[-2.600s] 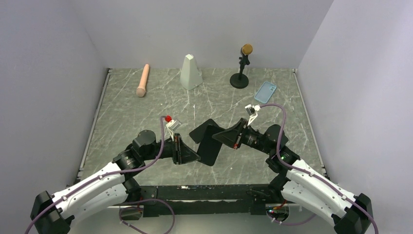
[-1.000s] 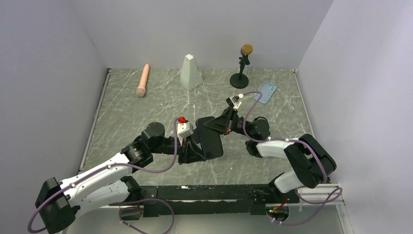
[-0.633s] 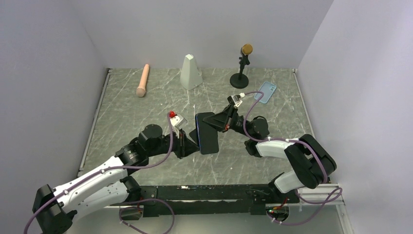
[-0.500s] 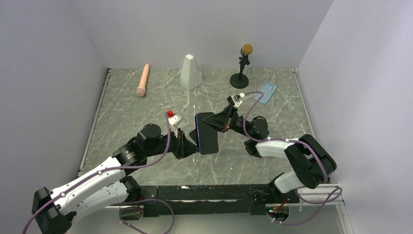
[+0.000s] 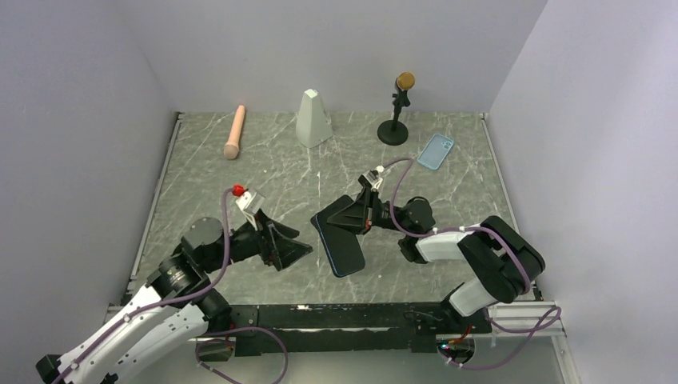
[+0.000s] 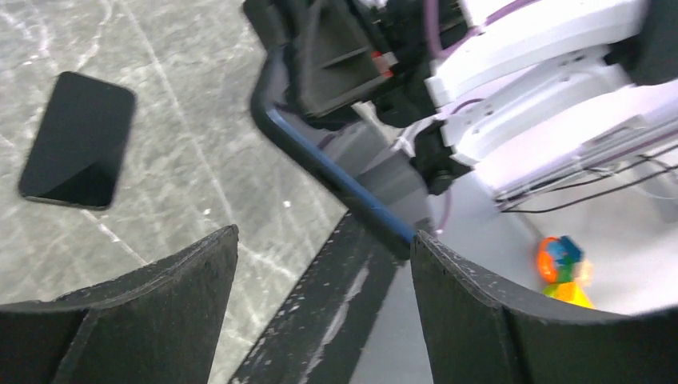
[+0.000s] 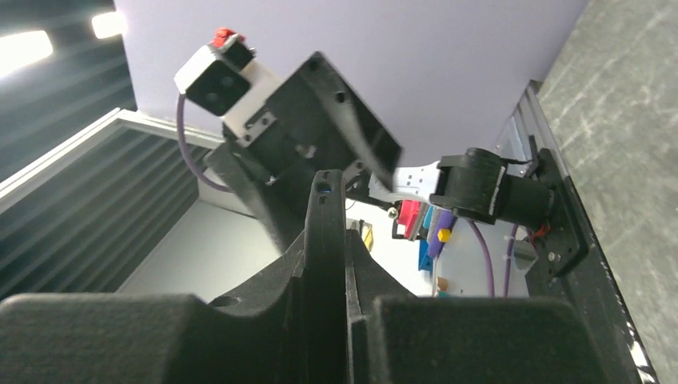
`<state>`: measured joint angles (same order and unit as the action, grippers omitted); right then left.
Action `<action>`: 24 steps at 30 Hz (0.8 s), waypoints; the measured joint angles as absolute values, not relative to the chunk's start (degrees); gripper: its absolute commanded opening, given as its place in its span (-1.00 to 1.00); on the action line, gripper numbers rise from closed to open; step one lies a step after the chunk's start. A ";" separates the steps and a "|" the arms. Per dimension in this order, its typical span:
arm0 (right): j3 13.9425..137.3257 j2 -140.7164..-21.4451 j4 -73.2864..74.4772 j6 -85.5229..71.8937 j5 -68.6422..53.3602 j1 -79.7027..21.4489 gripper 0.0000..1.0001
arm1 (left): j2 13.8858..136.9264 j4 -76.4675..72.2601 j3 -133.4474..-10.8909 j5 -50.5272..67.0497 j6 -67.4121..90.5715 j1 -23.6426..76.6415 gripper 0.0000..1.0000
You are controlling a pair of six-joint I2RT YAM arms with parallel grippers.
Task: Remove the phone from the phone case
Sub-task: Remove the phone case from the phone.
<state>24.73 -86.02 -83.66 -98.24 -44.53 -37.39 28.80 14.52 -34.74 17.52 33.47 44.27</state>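
Note:
The black phone [image 5: 342, 254], with a blue edge, hangs tilted above the table near its front middle, and my right gripper [image 5: 361, 224] is shut on its upper end. In the right wrist view the phone [image 7: 326, 216] stands edge-on between the fingers of that gripper [image 7: 328, 268]. My left gripper [image 5: 293, 250] is open a little to the left of the phone, apart from it. From the left wrist the phone's edge [image 6: 336, 172] runs ahead of that gripper [image 6: 324, 234], which holds nothing. The light-blue phone case [image 5: 436, 151] lies flat at the back right.
A second black phone [image 5: 332, 212] [image 6: 77, 140] lies on the table just behind the held one. At the back stand a pink roller [image 5: 233, 132], a white cone-shaped block [image 5: 313, 118] and a small microphone on a stand [image 5: 397, 108].
My left gripper has opened, let go of the phone and drawn back to the left. The right gripper keeps its hold, and the phone has tipped down toward the front.

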 measured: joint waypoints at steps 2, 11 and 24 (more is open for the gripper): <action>23.97 -87.05 -83.66 -98.19 -44.42 -37.23 -1.00 | 27.33 13.45 -34.70 18.90 35.99 44.25 0.66; 22.90 -90.63 -83.61 -97.86 -42.89 -36.77 -1.00 | 30.61 -6.94 -24.95 29.39 55.02 46.09 0.50; 21.82 -83.85 -77.10 -88.40 -41.85 -35.94 -1.00 | 35.99 -16.67 -19.33 25.43 64.51 54.15 0.27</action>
